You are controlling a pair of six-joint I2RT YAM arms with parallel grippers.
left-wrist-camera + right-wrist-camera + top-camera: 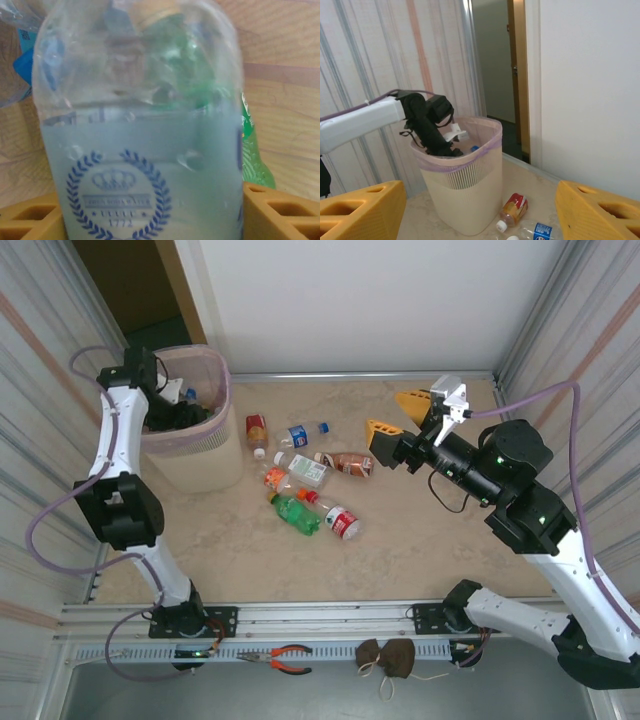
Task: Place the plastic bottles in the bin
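My left gripper (pixel 152 220) reaches down inside the pale-pink bin (pixel 200 468). A clear bottle with a blue crest label (pixel 140 150) stands between its yellow fingers (pixel 280 215) and spans the gap; whether they press on it I cannot tell. More bottles lie under it in the bin, one of them green (pixel 256 160). Several plastic bottles lie on the table right of the bin, among them a red-labelled one (pixel 257 428), a brown one (pixel 350 463) and a green one (pixel 297 514). My right gripper (pixel 400 418) hovers open and empty to their right, facing the bin (pixel 465 195).
Corrugated walls close in on the left and right, and a white wall stands at the back. An open doorway (pixel 495 75) is behind the bin. Orange-handled pliers (pixel 287 658) and a brown pouch (pixel 386 656) lie on the near rail by the arm bases.
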